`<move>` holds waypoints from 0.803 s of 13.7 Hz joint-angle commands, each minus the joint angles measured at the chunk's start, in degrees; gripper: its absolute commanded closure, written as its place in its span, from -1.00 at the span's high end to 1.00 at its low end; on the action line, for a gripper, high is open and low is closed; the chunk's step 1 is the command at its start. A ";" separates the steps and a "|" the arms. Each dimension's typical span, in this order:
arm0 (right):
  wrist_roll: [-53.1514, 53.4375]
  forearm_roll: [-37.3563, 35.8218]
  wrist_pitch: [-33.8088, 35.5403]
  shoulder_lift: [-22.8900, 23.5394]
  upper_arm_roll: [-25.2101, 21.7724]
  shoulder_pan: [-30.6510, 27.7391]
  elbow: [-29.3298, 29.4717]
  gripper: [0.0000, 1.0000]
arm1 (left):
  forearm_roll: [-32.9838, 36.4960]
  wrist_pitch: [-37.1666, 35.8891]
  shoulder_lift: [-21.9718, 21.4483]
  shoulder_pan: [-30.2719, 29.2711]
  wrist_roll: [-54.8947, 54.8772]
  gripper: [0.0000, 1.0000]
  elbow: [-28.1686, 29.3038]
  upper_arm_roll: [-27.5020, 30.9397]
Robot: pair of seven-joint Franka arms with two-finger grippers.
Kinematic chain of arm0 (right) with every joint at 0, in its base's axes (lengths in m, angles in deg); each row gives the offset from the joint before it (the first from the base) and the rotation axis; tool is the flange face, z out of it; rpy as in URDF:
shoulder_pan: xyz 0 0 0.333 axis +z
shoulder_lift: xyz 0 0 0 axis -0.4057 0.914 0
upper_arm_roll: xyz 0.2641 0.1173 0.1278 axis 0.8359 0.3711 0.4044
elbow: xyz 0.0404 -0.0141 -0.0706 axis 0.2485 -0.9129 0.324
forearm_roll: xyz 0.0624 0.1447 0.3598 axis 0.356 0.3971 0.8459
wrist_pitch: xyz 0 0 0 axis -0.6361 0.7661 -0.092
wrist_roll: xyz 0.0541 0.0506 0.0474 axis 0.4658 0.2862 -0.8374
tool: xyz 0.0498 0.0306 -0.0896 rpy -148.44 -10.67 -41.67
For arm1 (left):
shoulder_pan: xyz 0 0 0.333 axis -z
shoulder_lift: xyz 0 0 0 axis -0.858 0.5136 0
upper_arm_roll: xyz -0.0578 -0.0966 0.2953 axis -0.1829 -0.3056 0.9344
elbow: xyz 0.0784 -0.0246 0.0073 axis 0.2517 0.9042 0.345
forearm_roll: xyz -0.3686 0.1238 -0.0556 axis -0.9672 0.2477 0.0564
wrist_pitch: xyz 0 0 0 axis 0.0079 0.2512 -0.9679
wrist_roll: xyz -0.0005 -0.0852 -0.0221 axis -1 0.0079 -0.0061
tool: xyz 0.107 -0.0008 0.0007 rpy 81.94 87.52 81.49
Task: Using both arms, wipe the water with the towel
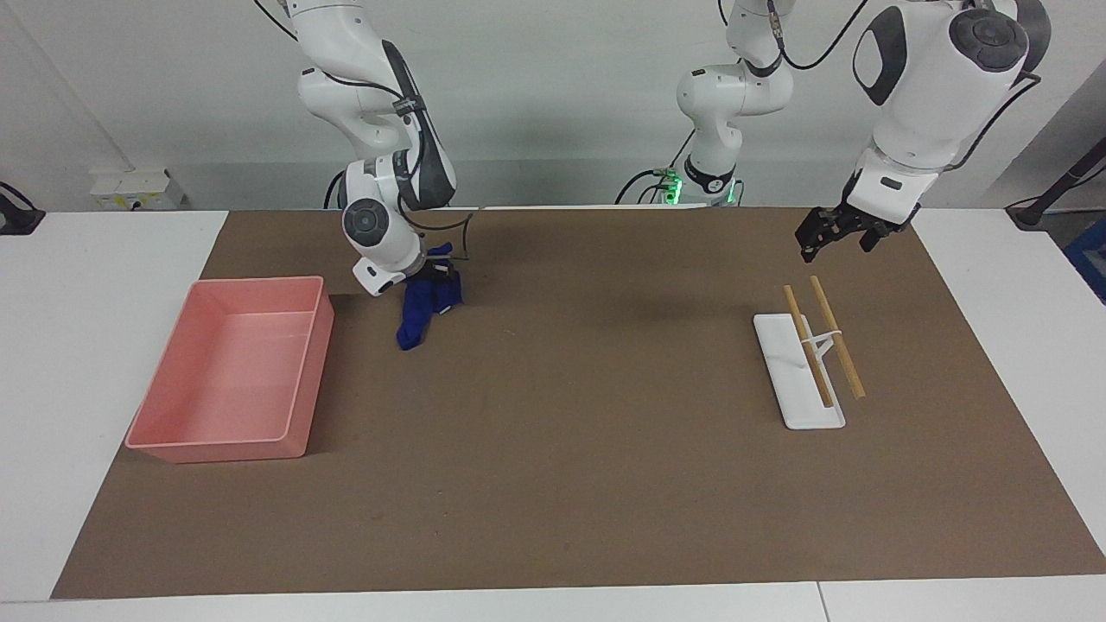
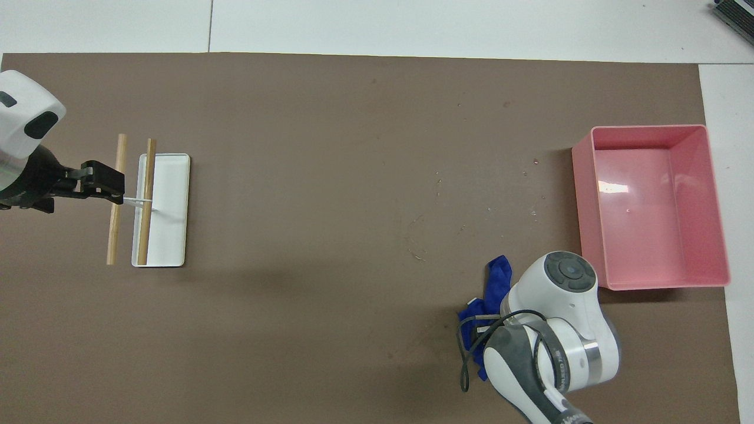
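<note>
The blue towel (image 1: pixel 425 304) lies bunched at my right gripper (image 1: pixel 438 275), which is shut on it down at the brown mat beside the pink tray (image 1: pixel 304 380). In the overhead view the towel (image 2: pixel 498 278) pokes out from under the right wrist, which hides the fingers. Small water drops and flecks (image 2: pixel 439 182) lie scattered on the mat, farther from the robots than the towel. My left gripper (image 1: pixel 836 240) hangs open and empty over the mat at the left arm's end; it also shows in the overhead view (image 2: pixel 106 182).
The pink tray (image 2: pixel 589 224) is empty at the right arm's end. A flat white tray (image 1: pixel 808 413) with two wooden sticks (image 1: pixel 836 337) held up above it by a white bracket lies below and just past the left gripper. The brown mat (image 1: pixel 562 449) covers the table's middle.
</note>
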 commanded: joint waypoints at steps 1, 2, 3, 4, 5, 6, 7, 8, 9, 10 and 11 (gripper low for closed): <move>-0.45 1.15 0.59 -6.59 0.17 2.10 -6.35 -1.00 | -0.60 0.81 -1.19 -0.47 -0.73 1.00 1.12 0.46; -0.54 1.24 0.59 -7.56 0.17 2.72 -7.50 -1.00 | -0.52 0.81 -1.28 -0.39 -0.82 1.00 1.30 0.46; -0.63 1.24 0.50 -8.53 0.17 4.29 -8.47 -1.00 | -0.60 0.90 -1.28 -0.47 -0.91 1.00 1.30 0.46; -0.54 1.15 -0.02 -9.41 0.17 6.13 -9.17 -1.00 | -0.52 1.16 -1.10 -0.65 -1.00 1.00 1.04 0.46; -0.45 1.15 -0.12 -9.59 0.08 7.89 -9.35 -1.00 | -0.52 1.69 -1.10 -0.56 -0.82 1.00 1.04 0.46; -0.63 0.89 -0.12 -9.59 0.08 8.17 -9.27 -1.00 | -0.60 1.78 -1.10 -0.56 -0.56 1.00 1.04 0.46; -1.15 0.02 -0.38 -9.51 0.17 8.17 -9.09 -1.00 | -0.52 1.87 -1.19 -0.56 -0.56 1.00 1.12 0.46; -1.76 -1.56 -0.56 -9.42 0.08 8.17 -9.09 -1.00 | -0.60 1.87 -1.19 -0.56 0.14 1.00 1.04 0.46; -3.25 -3.84 -0.64 -9.24 0.08 7.65 -9.01 -1.00 | -0.60 2.13 -1.28 -0.48 0.06 1.00 1.04 0.37; -4.92 -5.17 -0.73 -9.15 -0.01 7.38 -9.00 -1.00 | -0.60 2.22 -1.45 -0.47 -0.12 1.00 0.95 0.37; -6.50 -6.05 -1.26 -9.07 -0.09 7.03 -9.00 -1.00 | -0.69 2.31 -1.63 -0.47 -0.20 1.00 0.86 0.37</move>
